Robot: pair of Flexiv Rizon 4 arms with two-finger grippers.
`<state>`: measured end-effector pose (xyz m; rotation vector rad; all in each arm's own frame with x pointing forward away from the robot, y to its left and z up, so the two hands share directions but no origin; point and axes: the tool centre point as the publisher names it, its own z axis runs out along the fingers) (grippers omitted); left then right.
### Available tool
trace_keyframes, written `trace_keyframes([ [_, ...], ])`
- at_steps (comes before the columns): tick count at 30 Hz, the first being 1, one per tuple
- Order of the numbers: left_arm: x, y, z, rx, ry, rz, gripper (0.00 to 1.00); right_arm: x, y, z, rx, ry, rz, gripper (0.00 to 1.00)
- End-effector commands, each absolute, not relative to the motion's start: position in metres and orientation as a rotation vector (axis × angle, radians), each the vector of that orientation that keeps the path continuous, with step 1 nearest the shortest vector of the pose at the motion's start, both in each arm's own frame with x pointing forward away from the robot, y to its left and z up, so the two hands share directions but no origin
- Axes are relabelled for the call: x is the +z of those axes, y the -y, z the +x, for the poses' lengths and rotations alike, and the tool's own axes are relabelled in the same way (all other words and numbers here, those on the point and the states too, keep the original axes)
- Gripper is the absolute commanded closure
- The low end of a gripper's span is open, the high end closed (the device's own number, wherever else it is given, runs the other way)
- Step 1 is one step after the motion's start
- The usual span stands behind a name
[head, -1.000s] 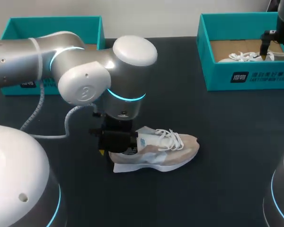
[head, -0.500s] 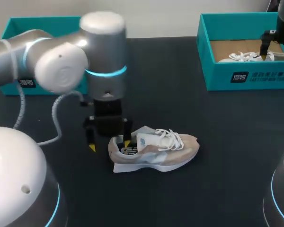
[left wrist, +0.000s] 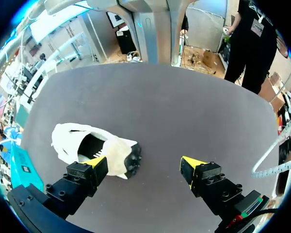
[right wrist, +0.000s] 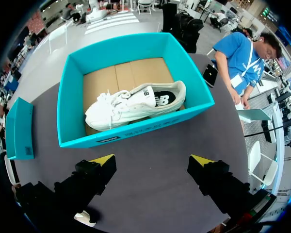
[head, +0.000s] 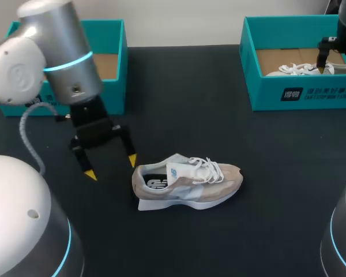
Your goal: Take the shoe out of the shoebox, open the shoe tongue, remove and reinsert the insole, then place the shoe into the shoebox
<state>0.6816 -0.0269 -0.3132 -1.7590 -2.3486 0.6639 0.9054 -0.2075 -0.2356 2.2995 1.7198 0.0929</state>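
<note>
A beige and white shoe (head: 190, 183) lies on its sole on the dark table, toe to the right, its white tongue (head: 177, 171) lifted and the dark insole (head: 155, 183) showing inside. My left gripper (head: 111, 167) hangs open just left of the heel, apart from it. In the left wrist view the shoe (left wrist: 85, 145) lies ahead of one finger of the open left gripper (left wrist: 143, 165), heel opening toward the camera. My right gripper (right wrist: 153, 160) stands open above the teal shoebox (right wrist: 136, 130), which holds a second white shoe (right wrist: 131, 104).
The teal shoebox (head: 300, 95) sits at the back right with my right gripper (head: 322, 60) over it. Another teal box (head: 112, 63) stands at the back left, behind my left arm; it appears as the other teal box (right wrist: 18, 128) in the right wrist view.
My left gripper has opened, let go of the shoe's heel and drawn back up and to the left. The shoe stays put. The right arm has not moved.
</note>
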Motion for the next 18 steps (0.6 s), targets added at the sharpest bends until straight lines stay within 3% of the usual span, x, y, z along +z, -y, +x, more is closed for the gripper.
trace_keyframes([
  [1,-0.315,0.017,0.675,0.904,2.497,-1.774,0.00,-0.236,0.208,0.905,0.096,-1.719,2.299,0.00],
  [5,-0.317,0.007,0.678,0.913,2.540,-1.684,0.00,-0.236,0.208,0.905,0.096,-1.719,2.299,0.00],
  [18,-0.343,-0.031,0.680,1.381,2.605,-0.707,0.00,-0.236,0.208,0.905,0.096,-1.719,2.299,0.00],
])
